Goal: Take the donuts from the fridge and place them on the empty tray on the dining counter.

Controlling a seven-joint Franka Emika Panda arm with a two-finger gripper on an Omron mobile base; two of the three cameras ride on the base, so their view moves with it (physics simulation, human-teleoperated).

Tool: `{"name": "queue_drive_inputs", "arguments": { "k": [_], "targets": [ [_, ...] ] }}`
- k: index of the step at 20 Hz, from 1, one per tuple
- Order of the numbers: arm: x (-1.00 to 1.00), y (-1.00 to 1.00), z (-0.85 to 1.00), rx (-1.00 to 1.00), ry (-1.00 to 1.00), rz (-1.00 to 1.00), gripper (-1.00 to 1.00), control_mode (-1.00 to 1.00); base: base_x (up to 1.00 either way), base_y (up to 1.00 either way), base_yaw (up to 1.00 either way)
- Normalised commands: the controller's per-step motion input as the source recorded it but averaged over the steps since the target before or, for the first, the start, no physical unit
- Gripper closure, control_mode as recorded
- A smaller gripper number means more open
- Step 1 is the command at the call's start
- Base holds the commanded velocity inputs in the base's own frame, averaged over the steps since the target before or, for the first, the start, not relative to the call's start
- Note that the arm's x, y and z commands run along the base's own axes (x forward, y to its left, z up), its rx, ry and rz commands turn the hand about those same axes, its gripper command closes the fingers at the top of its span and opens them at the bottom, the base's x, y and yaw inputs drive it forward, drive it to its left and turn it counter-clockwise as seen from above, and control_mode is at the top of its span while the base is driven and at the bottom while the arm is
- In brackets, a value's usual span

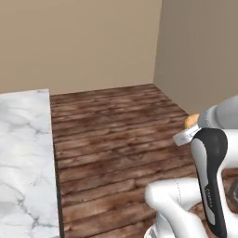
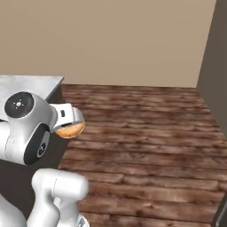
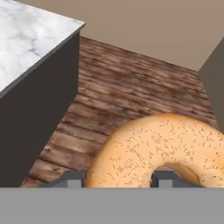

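Item: orange-tan seeded bagel, ring-shaped, clasped between the jaws, which are clenched on one side of the ring; the body of the ring is carried just beyond the jaw tips, over wood floor.
Gripper: held aloft beside the arm.
Dining counter: marble top, seen ahead of the jaws and off to one side, well apart; judged the direction of the coming move.
Containers: none visible

No text, label, brand or number could be read. The dark cover on the arm, back behind the jaws, carried a small pale marking, too blurred to make out.
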Motion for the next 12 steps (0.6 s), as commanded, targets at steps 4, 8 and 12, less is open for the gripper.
{"name": "queue_drive_inputs", "arguments": {
  "k": [4,8,12],
  "targets": [
    [0.00,0.00,0.00,0.00,0.00,0.00,1.00,1.00,1.00,-0.96,0.25],
    [0.00,0.00,0.00,0.00,0.00,0.00,1.00,1.00,1.00,-0.78,0.28],
    [0.00,0.00,0.00,0.00,0.00,0.00,1.00,1.00,1.00,-0.59,0.31]
  ]
}}
